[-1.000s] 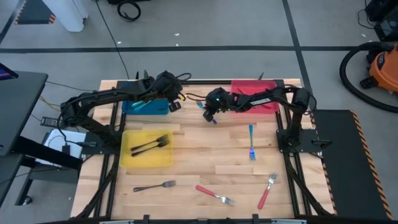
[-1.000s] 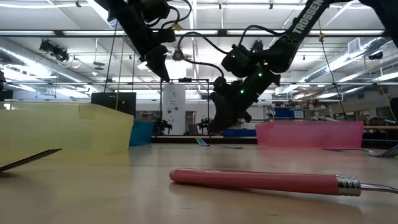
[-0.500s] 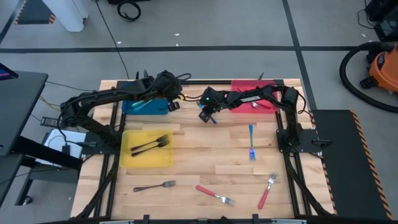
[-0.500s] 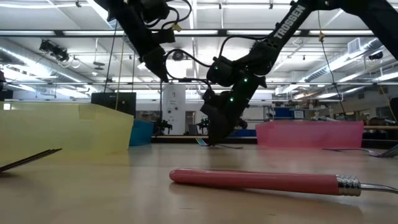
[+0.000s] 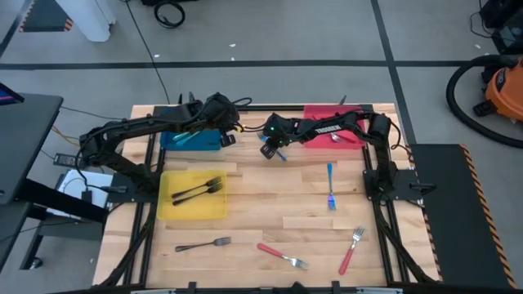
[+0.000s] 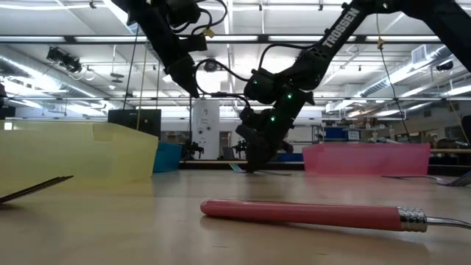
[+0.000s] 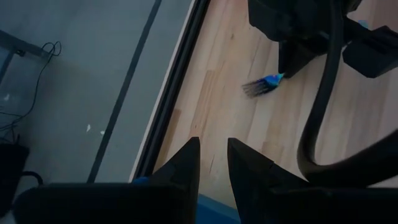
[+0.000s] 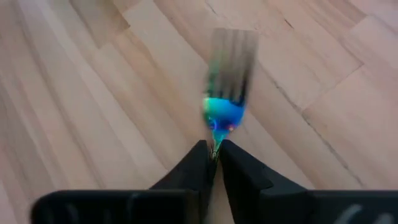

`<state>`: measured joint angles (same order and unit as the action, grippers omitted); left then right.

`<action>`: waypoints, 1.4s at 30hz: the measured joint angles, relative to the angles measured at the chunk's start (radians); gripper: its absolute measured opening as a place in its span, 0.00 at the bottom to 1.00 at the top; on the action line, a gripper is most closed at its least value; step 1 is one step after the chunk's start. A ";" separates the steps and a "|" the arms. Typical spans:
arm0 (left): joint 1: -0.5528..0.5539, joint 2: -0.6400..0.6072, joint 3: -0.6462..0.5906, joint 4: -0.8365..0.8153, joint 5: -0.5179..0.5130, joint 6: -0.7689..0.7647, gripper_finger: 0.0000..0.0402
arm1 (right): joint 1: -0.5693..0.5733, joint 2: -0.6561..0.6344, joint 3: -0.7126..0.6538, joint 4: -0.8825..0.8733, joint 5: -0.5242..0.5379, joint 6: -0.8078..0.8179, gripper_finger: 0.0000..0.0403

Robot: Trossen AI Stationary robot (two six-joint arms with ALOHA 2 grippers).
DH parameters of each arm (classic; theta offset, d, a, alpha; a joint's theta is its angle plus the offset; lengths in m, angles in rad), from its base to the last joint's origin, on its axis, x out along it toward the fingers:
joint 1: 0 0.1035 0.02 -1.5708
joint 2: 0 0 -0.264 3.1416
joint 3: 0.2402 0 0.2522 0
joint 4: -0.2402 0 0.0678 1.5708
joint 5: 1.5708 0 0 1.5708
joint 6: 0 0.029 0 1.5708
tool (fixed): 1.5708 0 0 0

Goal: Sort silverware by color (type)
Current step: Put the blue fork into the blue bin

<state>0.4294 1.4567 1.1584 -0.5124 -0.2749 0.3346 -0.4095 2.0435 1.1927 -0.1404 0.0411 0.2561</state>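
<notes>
I work at a pale wooden desk of long smooth planks, framed in black metal rail. Three flat plastic trays sit on it: a yellow tray near the left edge holding two black-handled forks, a blue tray at the far left corner, and a red tray at the far right.

My left claw hangs over the blue tray's inner end, fingers a narrow gap apart and empty. My right claw reaches across the far middle of the desk, pinched tight on the thin handle of a blue-handled fork, whose silver tines rest on the wood.

Loose silverware waits elsewhere: another blue fork toward the right edge, a red fork near the right front corner, a second red fork and a black fork along the front edge.

I judge the main risk is the grip itself: I hold only the slim neck end of a smooth handle, so the fork could pivot or slip out before it reaches the blue tray. My two arms are also close together here, and a careless swing could make them collide.
</notes>
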 joint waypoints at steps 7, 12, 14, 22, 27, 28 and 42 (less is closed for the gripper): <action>0.000 0.000 0.000 0.001 0.000 0.002 0.20 | -0.012 -0.004 -0.002 -0.002 0.010 -0.021 0.05; 0.000 0.000 0.000 0.000 0.000 0.002 0.20 | -0.014 -0.018 -0.003 0.000 0.009 -0.032 0.02; 0.000 0.000 0.000 0.000 0.000 0.002 0.20 | -0.014 -0.032 -0.005 0.006 -0.002 -0.046 0.02; 0.012 0.000 0.000 0.000 0.000 0.021 0.20 | -0.023 -0.116 -0.009 -0.004 -0.013 -0.097 0.02; 0.030 0.000 0.000 0.000 0.031 0.017 0.20 | -0.034 -0.168 -0.009 -0.002 -0.015 -0.122 0.02; 0.038 0.000 0.000 0.001 0.062 0.017 0.20 | -0.034 -0.183 -0.009 0.001 -0.015 -0.128 0.02; 0.131 0.000 0.000 0.029 0.204 -0.014 0.20 | -0.035 -0.380 -0.006 0.038 -0.016 -0.210 0.02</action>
<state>0.5604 1.4570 1.1580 -0.4837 -0.0707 0.3206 -0.4442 1.6640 1.1870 -0.1021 0.0246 0.0460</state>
